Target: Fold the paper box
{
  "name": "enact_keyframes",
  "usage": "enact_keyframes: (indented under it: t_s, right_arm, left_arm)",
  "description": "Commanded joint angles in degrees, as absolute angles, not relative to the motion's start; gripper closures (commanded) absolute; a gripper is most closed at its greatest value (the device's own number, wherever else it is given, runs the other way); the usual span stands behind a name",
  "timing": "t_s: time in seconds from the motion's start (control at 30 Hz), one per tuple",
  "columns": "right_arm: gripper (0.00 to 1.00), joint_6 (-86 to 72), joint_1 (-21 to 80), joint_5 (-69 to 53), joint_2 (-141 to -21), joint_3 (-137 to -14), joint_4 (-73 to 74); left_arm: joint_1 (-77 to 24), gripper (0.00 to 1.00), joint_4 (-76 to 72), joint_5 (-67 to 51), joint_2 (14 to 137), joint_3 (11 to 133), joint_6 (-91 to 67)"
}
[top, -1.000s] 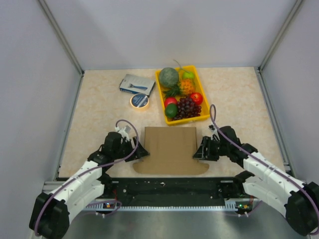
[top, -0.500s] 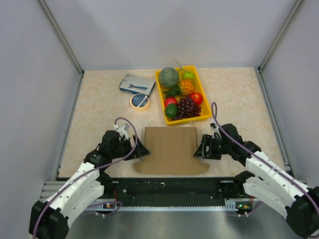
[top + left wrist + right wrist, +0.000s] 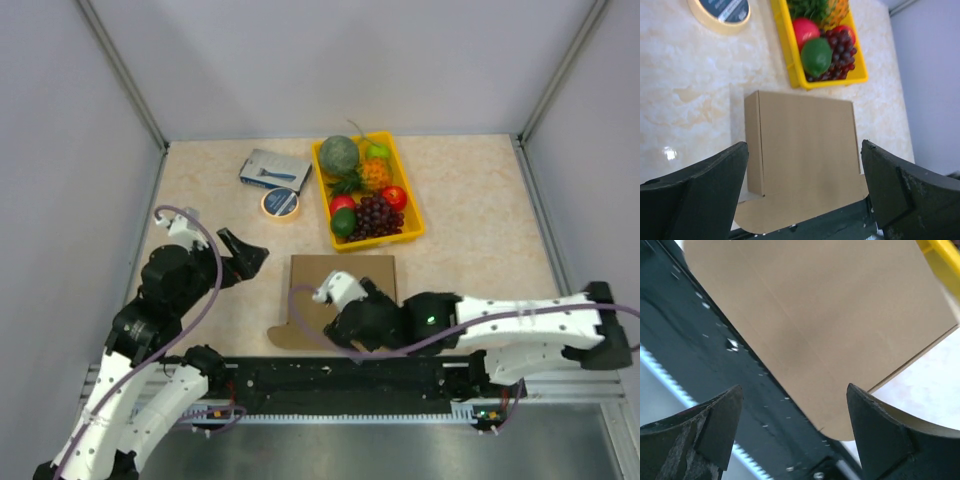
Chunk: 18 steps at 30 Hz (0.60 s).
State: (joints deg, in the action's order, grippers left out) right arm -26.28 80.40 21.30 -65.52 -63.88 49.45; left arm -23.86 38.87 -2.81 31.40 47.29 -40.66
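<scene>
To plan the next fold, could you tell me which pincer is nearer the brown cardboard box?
Right. The right pincer hangs over the near edge of the brown cardboard box; the left pincer sits off to its left, apart.

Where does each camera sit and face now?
Top external: above, behind the robot, looking down on the table; left arm and right arm show.
Left wrist: high, left of the paper box, looking across it toward the fruit tray; open left gripper frames it.
Right wrist: close over the box's near edge; open right gripper shows.
Shared: all three see the paper box.
</scene>
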Motion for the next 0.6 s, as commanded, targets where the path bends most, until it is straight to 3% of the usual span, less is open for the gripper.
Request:
enact_keyframes:
  t_s: [0.0,0.17,0.57]
  right_arm:
    - [0.16,-15.66,96.54,45.15,-79.07,-66.44,53.62]
    - [0.13,-10.99,101.33,54.39,-94.19,-68.03,52.74]
    - [0.14,-12.65,101.87,65.65,-102.65,-62.05,51.15]
  left_arm:
    - [-23.64,0.02,46.21,1.94,34.26,55.36,-39.11]
    - [-23.64,0.02,51.32,2.37,34.46,54.59,-39.63]
    - [-23.55,0.02,51.15,2.81,25.66,42.10,-50.36]
